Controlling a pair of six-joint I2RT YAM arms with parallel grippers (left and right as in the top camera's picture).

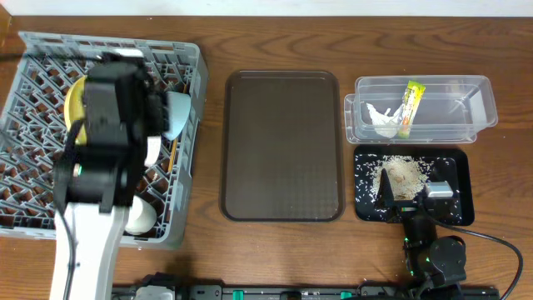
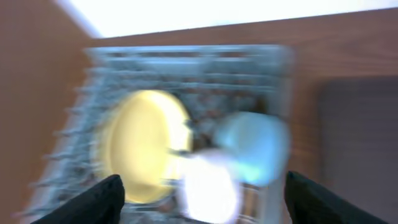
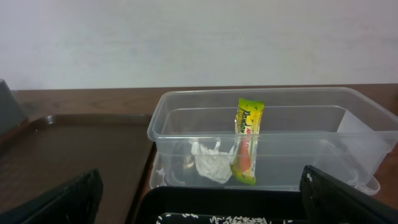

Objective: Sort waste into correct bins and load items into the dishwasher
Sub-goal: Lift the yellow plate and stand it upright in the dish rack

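Observation:
The grey dishwasher rack point(image 1: 33, 167) fills the left of the table, and my left arm point(image 1: 108, 150) hangs over it. In it stand the yellow plate point(image 1: 75, 100), the light blue bowl point(image 1: 177, 117) and the white bowl point(image 1: 140, 218). The blurred left wrist view shows the plate point(image 2: 140, 146), blue bowl point(image 2: 255, 146) and white bowl point(image 2: 208, 186) below my open left gripper point(image 2: 202, 202), which holds nothing. The clear tub point(image 1: 475, 100) holds the wrapper point(image 1: 410, 107) and tissue point(image 1: 381, 118). Rice crumbs point(image 1: 404, 175) lie in the black tray point(image 1: 458, 167). My right gripper point(image 1: 412, 196) stands open over its near edge. I can make out a wooden chopstick in the rack.
A dark brown serving tray point(image 1: 283, 146) lies between the rack and the bins. In the right wrist view the clear tub point(image 3: 186, 118) stands just behind the black tray point(image 3: 217, 199), with the wrapper point(image 3: 247, 140) upright beside the tissue point(image 3: 210, 160).

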